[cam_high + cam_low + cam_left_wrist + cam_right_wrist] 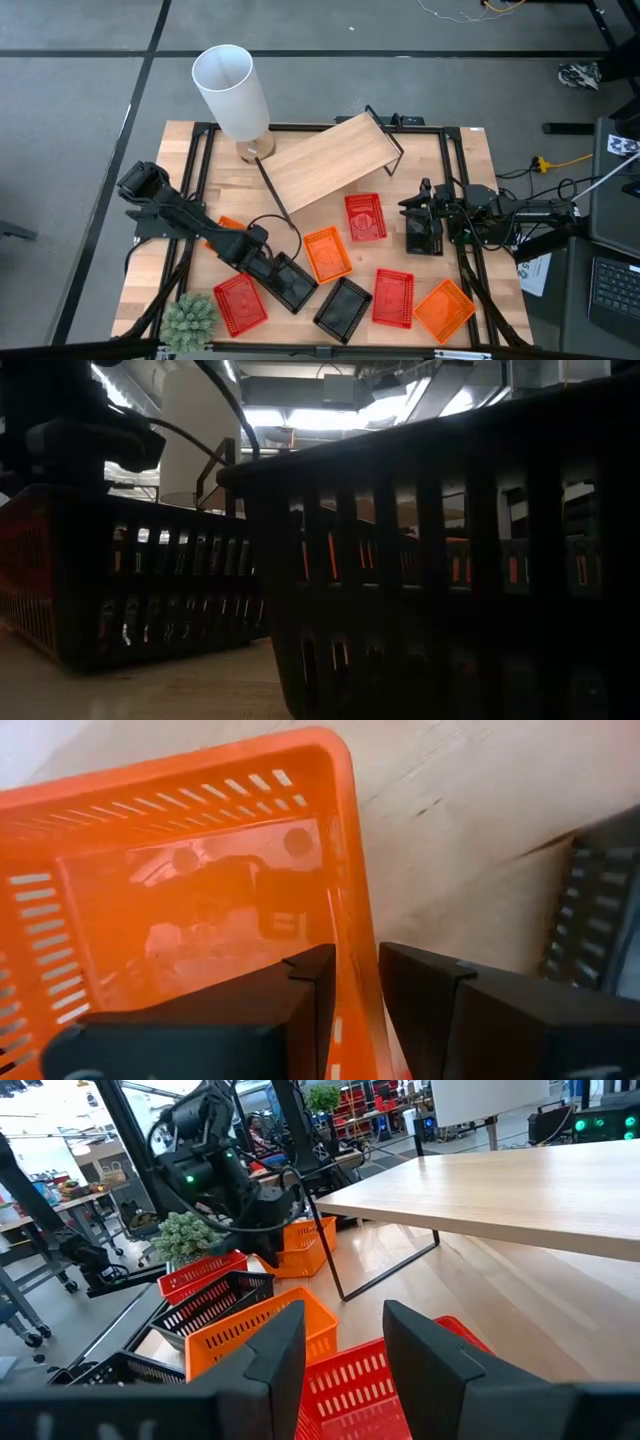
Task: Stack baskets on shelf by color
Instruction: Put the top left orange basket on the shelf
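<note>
My left gripper (258, 250) is at the table's left, part open around the wall of an orange basket (190, 870) that is mostly hidden under the arm in the high view (228, 226). My right gripper (345, 1355) is open at the table's right, its fingers above and just right of a red basket (365, 217). The shelf (330, 160), a light wood board on black rods, stands at the far middle. Another orange basket (327, 255), two black ones (290, 282) (343, 305), two red ones (240, 303) (393, 298) and an orange one (445, 308) lie flat on the table. My left gripper is about to grip the orange basket by one side wall near a corner (352, 955). One finger (300, 985) is inside the basket and the other (420, 990) outside, with the wall between them. The basket still rests on the table.
A tall white cylinder (232, 90) stands at the far left beside the shelf. A green spiky plant (190, 320) sits at the near left corner. A black basket (425, 238) lies beside my right arm. Cables and a laptop lie beyond the right edge.
</note>
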